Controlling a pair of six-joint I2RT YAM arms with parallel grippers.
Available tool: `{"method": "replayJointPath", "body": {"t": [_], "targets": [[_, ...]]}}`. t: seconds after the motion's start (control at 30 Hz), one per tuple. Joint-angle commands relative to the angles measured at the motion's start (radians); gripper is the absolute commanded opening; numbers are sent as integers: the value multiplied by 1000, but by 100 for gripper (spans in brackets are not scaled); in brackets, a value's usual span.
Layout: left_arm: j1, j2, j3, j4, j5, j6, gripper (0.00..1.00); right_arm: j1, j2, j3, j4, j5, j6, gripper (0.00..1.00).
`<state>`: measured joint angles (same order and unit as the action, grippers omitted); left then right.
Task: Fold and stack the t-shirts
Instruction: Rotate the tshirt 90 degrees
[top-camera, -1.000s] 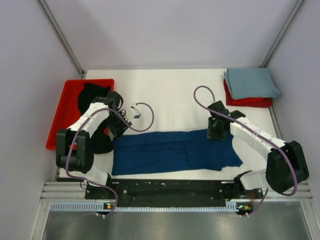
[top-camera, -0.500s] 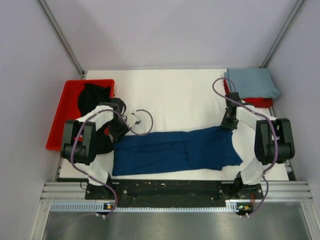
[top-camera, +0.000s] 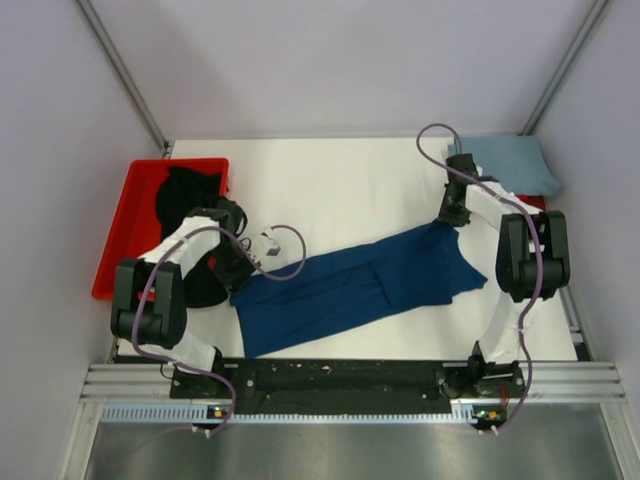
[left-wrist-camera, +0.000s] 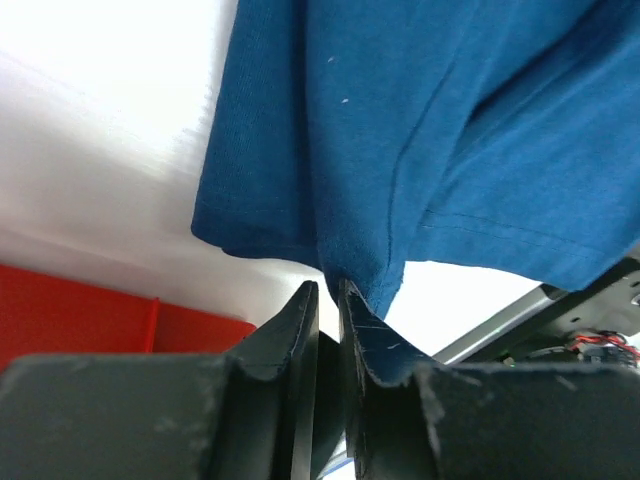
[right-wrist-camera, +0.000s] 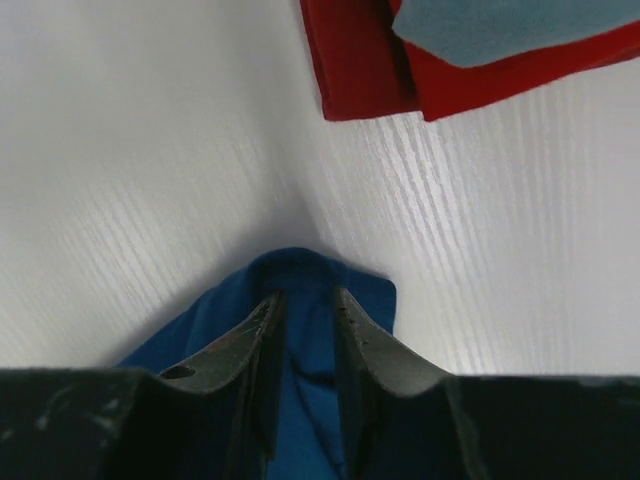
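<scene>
Pinching one end each, the left claw (left-wrist-camera: 328, 290) and right claw (right-wrist-camera: 305, 300) are clamped on the soft dark blue cloth t-shirt (top-camera: 370, 285), stretched over the middle of the white table (top-camera: 340, 180) from 8 to 2 o'clock. A hard tug could slip a thin pinch, and the shirt would flop down crumpled.

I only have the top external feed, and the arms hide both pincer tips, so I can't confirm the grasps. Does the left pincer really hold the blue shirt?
Observer: Yes. The left wrist view shows the left pincer shut on a fold of the blue shirt, cloth pinched between its fingers.
Operator: And the right pincer?
Observer: Its wrist view shows it shut on a rounded edge of the shirt.
Operator: Is that edge clear of the pale grey-blue shirt?
Observer: Yes; bare white table lies between it and the red folded cloth under that shirt.
</scene>
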<state>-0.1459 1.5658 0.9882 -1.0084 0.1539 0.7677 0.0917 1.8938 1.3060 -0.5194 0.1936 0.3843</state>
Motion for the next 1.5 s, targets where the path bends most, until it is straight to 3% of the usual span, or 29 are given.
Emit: {"method": "replayJointPath", "body": {"t": [0.0, 0.1, 0.23, 0.37, 0.47, 0.57, 0.73, 0.87, 0.97, 1.07, 1.23, 1.33, 1.47], "targets": [[-6, -52, 113, -85, 153, 21, 18, 26, -198, -39, -25, 92, -64, 27], [-40, -4, 153, -53, 155, -4, 17, 29, -298, -141, -65, 101, -15, 27], [-87, 80, 135, 27, 67, -18, 12, 29, -366, -302, -73, -15, 62, 18], [-89, 131, 73, 91, -7, -18, 10, 28, -342, -390, -31, -77, 84, 8], [-89, 132, 1, 111, -30, -10, 10, 32, -213, -341, -7, -163, 58, 1], [-89, 105, -72, 113, -14, -8, 10, 57, -44, -199, -11, -174, 38, 0], [-95, 28, -154, 33, 94, 31, 13, 120, 213, 215, -56, -228, 19, 0], [-176, -50, -157, -68, 209, 68, 19, 148, 427, 637, -174, -347, 33, 3], [-247, -113, -117, -133, 331, 100, 22, 149, 482, 800, -220, -347, 27, 7], [-244, -159, -60, -164, 343, 116, 23, 149, 386, 771, -220, -277, -24, 11], [-199, -132, -3, -115, 268, 93, 23, 117, 240, 550, -217, -178, -12, 13], [-176, -93, -2, 2, 167, 39, 22, 86, 255, 463, -211, -242, 36, 13], [-147, 8, 3, 51, 52, -4, 22, 71, 345, 479, -209, -301, 71, 13]]}}
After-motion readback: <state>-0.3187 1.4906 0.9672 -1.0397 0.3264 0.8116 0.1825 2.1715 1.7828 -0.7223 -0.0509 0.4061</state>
